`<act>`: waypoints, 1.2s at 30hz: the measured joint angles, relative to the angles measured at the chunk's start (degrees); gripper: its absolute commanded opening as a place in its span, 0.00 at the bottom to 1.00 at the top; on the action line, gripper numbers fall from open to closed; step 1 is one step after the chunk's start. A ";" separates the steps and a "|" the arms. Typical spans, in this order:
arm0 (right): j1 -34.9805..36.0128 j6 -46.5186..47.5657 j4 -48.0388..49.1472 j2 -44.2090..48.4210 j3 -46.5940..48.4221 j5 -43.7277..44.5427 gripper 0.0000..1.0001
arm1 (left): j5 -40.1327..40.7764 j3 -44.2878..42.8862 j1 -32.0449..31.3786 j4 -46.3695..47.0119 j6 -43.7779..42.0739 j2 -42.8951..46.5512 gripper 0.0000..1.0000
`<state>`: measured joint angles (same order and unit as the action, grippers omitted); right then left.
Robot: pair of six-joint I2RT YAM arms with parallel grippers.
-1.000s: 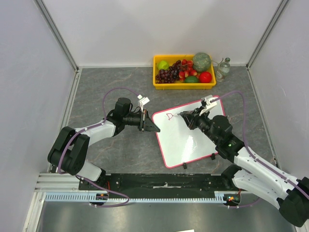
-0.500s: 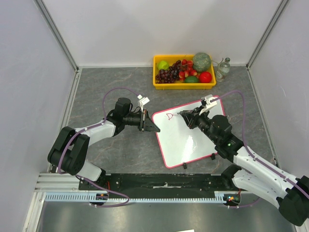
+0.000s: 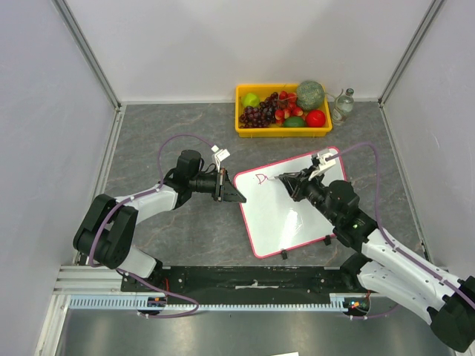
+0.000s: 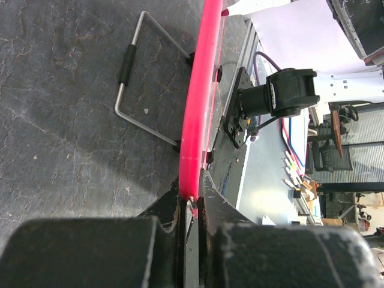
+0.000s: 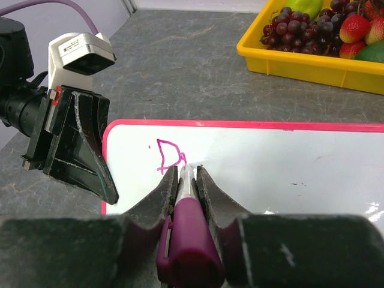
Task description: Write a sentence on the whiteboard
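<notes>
Whiteboard: was propped up steeply on the desk, turned at an angle. This left its far-left corner facing the left arm and its writing face open to the right arm.
Left gripper: was closed narrowly on the whiteboard's pink rim, at the left edge near the far-left corner. This hold was judged to be there so that the board would not slide under the strokes.
Right gripper: was closed on a purple marker, which was held lengthwise between the fingers. The tip was pointed forward at the whiteboard's far-left part, apparently touching the surface.
Sentence: only a magenta "D", a small dot left of it and the start of the next letter were written, in the whiteboard's far-left corner. The tip was set just right of the "D", where the next letter was judged to be under way.
Progress: nearly all of the sentence was judged unwritten, with the white area to the right kept free for it.
Yellow tray: was left well beyond the whiteboard's far edge, clear of both arms.
</notes>
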<state>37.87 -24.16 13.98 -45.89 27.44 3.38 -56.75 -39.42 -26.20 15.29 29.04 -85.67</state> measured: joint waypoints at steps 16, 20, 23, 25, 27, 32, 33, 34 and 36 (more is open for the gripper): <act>0.00 -0.07 -0.33 1.11 -1.07 -0.55 0.00 | 0.07 0.00 0.00 -0.07 0.00 0.00 0.02; 0.00 -0.31 0.85 0.24 -1.05 -0.42 0.00 | 0.13 0.00 0.00 -0.20 0.00 0.00 0.02; 0.00 -0.57 1.92 -0.33 -1.03 -0.11 0.00 | 0.13 0.00 0.04 -0.22 0.00 0.00 0.02; 0.00 -0.83 2.25 -0.81 -0.81 0.13 0.00 | 0.13 0.00 0.04 -0.24 0.00 0.00 0.02; 0.02 -0.96 2.36 -1.29 -0.37 0.50 0.00 | 0.13 0.00 0.04 -0.24 0.00 0.00 0.02; 0.15 -1.20 2.58 -1.92 0.26 1.70 0.00 | 0.11 0.00 0.04 -0.24 0.00 0.00 0.02; 0.15 -1.18 2.51 -1.95 0.37 1.99 0.00 | 0.11 0.00 0.04 -0.24 0.00 0.00 0.02; 0.15 -1.18 2.40 -1.95 0.52 2.36 0.00 | 0.11 0.00 0.04 -0.24 0.00 0.00 0.02; 0.15 -1.18 2.25 -1.92 0.70 3.04 0.00 | 0.11 0.00 0.04 -0.24 0.00 0.00 0.02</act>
<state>38.02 -25.34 16.23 -47.81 28.14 6.42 -56.64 -39.42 -26.15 15.05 29.04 -85.67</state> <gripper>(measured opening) 0.207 0.076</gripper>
